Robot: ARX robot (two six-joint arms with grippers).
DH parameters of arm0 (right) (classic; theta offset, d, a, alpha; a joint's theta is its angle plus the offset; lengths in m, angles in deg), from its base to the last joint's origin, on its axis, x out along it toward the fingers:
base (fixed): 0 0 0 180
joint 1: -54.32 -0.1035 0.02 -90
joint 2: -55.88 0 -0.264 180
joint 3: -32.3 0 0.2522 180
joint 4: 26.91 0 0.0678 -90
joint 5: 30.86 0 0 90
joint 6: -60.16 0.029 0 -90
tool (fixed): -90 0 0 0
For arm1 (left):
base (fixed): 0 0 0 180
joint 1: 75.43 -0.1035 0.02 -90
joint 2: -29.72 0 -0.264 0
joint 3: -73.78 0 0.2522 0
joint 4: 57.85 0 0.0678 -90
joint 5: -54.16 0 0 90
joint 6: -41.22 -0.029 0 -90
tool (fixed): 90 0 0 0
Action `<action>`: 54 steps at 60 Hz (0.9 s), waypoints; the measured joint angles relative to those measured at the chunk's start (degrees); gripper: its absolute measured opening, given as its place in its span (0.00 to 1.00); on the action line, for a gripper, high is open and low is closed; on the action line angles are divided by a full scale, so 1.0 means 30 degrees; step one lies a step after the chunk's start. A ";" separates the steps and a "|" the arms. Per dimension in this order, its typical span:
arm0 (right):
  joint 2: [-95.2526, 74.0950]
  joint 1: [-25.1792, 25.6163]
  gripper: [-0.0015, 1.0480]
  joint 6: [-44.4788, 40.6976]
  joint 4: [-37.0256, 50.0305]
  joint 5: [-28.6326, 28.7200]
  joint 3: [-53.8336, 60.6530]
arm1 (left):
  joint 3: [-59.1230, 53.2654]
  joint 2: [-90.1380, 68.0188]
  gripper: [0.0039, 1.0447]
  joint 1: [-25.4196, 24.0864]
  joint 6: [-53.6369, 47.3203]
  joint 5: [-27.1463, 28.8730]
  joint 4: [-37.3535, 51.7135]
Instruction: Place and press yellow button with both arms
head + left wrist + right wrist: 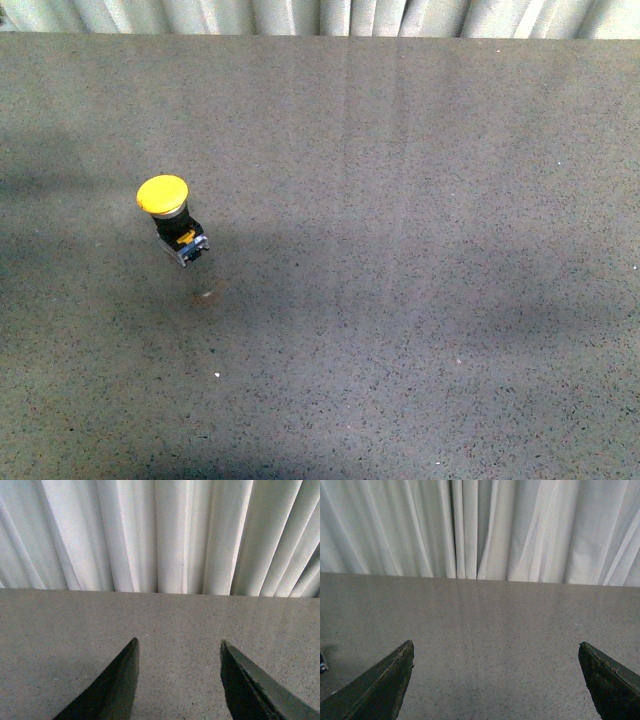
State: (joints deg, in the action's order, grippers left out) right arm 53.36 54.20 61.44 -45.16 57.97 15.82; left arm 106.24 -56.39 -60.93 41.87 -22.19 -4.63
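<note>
The yellow button (163,194) stands upright on the grey speckled table (420,250), left of centre in the front view, its black body and blue-and-silver base (188,245) under the yellow top. Neither arm shows in the front view. In the left wrist view my left gripper (179,642) is open over bare table, nothing between its fingers. My right gripper (496,647) is open wide in the right wrist view, also over bare table. A small dark object (322,664) is cut off at that view's edge.
A white pleated curtain (320,15) hangs along the table's far edge and fills the background of both wrist views. A faint brownish stain (208,293) marks the table near the button.
</note>
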 joint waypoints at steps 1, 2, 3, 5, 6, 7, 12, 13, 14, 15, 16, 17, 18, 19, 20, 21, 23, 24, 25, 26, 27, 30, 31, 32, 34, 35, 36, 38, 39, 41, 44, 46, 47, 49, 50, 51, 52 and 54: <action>-0.0372 -0.0015 0.91 0.0313 -0.0787 -0.0058 -0.0328 | -0.0277 0.0372 0.42 -0.0146 -0.0007 -0.0095 0.0000; -0.1457 0.0000 0.91 0.0692 -0.2375 -0.0124 -0.1042 | -0.0532 0.0685 0.39 -0.0299 0.0000 -0.0211 -0.0022; -0.2718 0.0087 0.91 0.0889 -0.3723 -0.0168 -0.1792 | -0.0670 0.0845 0.37 -0.0372 0.0000 -0.0270 -0.0044; -0.5982 0.0408 0.91 0.1086 -0.5544 0.0007 -0.3286 | -0.1348 0.1654 0.28 -0.0758 0.0000 -0.0532 -0.0248; -0.6564 0.0444 0.91 0.1086 -0.5537 0.0051 -0.3475 | -0.1596 0.1945 0.25 -0.0882 0.0000 -0.0670 -0.0342; -0.7672 0.0488 0.91 0.1056 -0.5319 0.0211 -0.3796 | -0.1712 0.2098 0.23 -0.0947 0.0000 -0.0743 -0.0393; -1.1067 0.0554 0.91 0.0466 -0.3271 0.0634 -0.4714 | -0.2528 0.3271 0.09 -0.1406 0.0000 -0.1195 -0.0889; -1.1963 0.0488 0.91 0.0248 -0.2535 0.0678 -0.4962 | -0.2608 0.3410 0.07 -0.1464 -0.0007 -0.1268 -0.0954; -1.2407 0.0437 0.91 0.0197 -0.2157 0.0721 -0.5078 | -0.2798 0.3723 0.04 -0.1574 0.0000 -0.1377 -0.1107; -1.3282 0.0321 0.91 -0.0087 -0.1384 0.0743 -0.5311 | -0.2878 0.3883 0.02 -0.1625 -0.0007 -0.1457 -0.1180; -1.3712 0.0240 0.91 -0.0233 -0.1005 0.0772 -0.5435 | -0.3053 0.4211 0.01 -0.1727 0.0044 -0.1559 -0.1333; -1.4564 0.0073 0.91 -0.0430 -0.0233 0.0845 -0.5683 | -0.3140 0.4386 0.01 -0.1770 0.0000 -0.1566 -0.1406; -1.4994 -0.0022 0.91 -0.0554 0.0160 0.0852 -0.5821 | -0.3286 0.4714 0.01 -0.1865 -0.0022 -0.1698 -0.1559; -1.5839 -0.0219 0.91 -0.0838 0.0903 0.1013 -0.6076 | -0.3366 0.4867 0.01 -0.1916 -0.0029 -0.1712 -0.1639; -1.6247 -0.0321 0.91 -0.0954 0.1268 0.1107 -0.6215 | -0.3504 0.5195 0.01 -0.1989 -0.0044 -0.1800 -0.1785; -1.7078 -0.0561 0.91 -0.1224 0.1989 0.1311 -0.6499 | -0.3577 0.5340 0.01 -0.2033 -0.0036 -0.1829 -0.1858; -1.7901 -0.0823 0.91 -0.1566 0.2710 0.1537 -0.6790 | -0.3759 0.5785 0.01 -0.2157 -0.0036 -0.2004 -0.2098; -1.8753 -0.1115 0.91 -0.1872 0.3432 0.1821 -0.7118 | -0.3869 0.6076 0.01 -0.2237 -0.0044 -0.2091 -0.2280; -1.9169 -0.1260 0.91 -0.2011 0.3774 0.1967 -0.7286 | -0.3920 0.6222 0.01 -0.2273 -0.0044 -0.2135 -0.2382; -1.9985 -0.1559 0.91 -0.2244 0.4437 0.2251 -0.7628 | -0.4036 0.6513 0.01 -0.2339 -0.0044 -0.2171 -0.2572; -2.0779 -0.1858 0.91 -0.2557 0.5078 0.2514 -0.7978 | -0.4087 0.6666 0.01 -0.2382 -0.0051 -0.2244 -0.2674; -2.3125 -0.2849 0.91 -0.3774 0.6754 0.3410 -0.9107 | -0.4481 0.7745 0.01 -0.2659 -0.0051 -0.2528 -0.3402; -2.4232 -0.3322 0.91 -0.4371 0.7373 0.3847 -0.9675 | -0.4590 0.8065 0.01 -0.2732 -0.0051 -0.2565 -0.3621; -2.4968 -0.3643 0.91 -0.4794 0.7686 0.4131 -1.0076 | -0.4699 0.8393 0.01 -0.2805 -0.0051 -0.2616 -0.3847; -2.6367 -0.4248 0.91 -0.5581 0.8087 0.4561 -1.0899 | -0.4932 0.9194 0.01 -0.2980 -0.0051 -0.2732 -0.4415; -2.7358 -0.4685 0.91 -0.6142 0.8204 0.4816 -1.1548 | -0.5013 0.9530 0.01 -0.3045 -0.0051 -0.2798 -0.4663; -2.8006 -0.4954 0.91 -0.6470 0.8255 0.5005 -1.1978 | -0.5122 1.0003 0.01 -0.3147 -0.0051 -0.2914 -0.5020; -2.9281 -0.5457 0.91 -0.7009 0.8378 0.5348 -1.2852 | -0.5260 1.0659 0.01 -0.3643 -0.0051 -0.3774 -0.5537; -2.9871 -0.5697 0.91 -0.7169 0.8422 0.5406 -1.3289 | -0.5304 1.0826 0.01 -0.3796 -0.0058 -0.4022 -0.5668; -3.0738 -0.6033 0.91 -0.7431 0.8415 0.5530 -1.3981 | -0.5421 1.1468 0.01 -0.4291 -0.0073 -0.4401 -0.6193; -3.2020 -0.6528 0.91 -0.7694 0.8451 0.5872 -1.5089 | -0.5515 1.2087 0.01 -0.4568 -0.0073 -0.4408 -0.6696; -3.2683 -0.6790 0.91 -0.7723 0.8495 0.5916 -1.5730 | -0.5581 1.2560 0.01 -0.4707 -0.0073 -0.4415 -0.7067; -3.2909 -0.6878 0.91 -0.7723 0.8495 0.5952 -1.5963 | -0.5625 1.2888 0.01 -0.4736 -0.0073 -0.4422 -0.7329; -3.3529 -0.7133 0.91 -0.7723 0.8495 0.6156 -1.6640 | -0.5697 1.3362 0.01 -0.4743 -0.0073 -0.4452 -0.7716; -3.3907 -0.7293 0.91 -0.7715 0.8502 0.6280 -1.7078 | -0.5712 1.3515 0.01 -0.4743 -0.0073 -0.4488 -0.7839; -3.4090 -0.7380 0.91 -0.7723 0.8510 0.6324 -1.7296 | -0.5748 1.3806 0.01 -0.4750 -0.0073 -0.4524 -0.8102; -3.4447 -0.7548 0.91 -0.7715 0.8510 0.6404 -1.7711 | -0.5763 1.3952 0.01 -0.4750 -0.0073 -0.4539 -0.8233; -3.4957 -0.7818 0.91 -0.7694 0.8510 0.6513 -1.8309 | -0.5829 1.4396 0.01 -0.4750 -0.0073 -0.4554 -0.8597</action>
State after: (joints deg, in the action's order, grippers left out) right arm -51.51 30.74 38.36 -19.63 77.51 -39.11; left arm 88.75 -13.20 -75.18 41.65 -35.85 -30.43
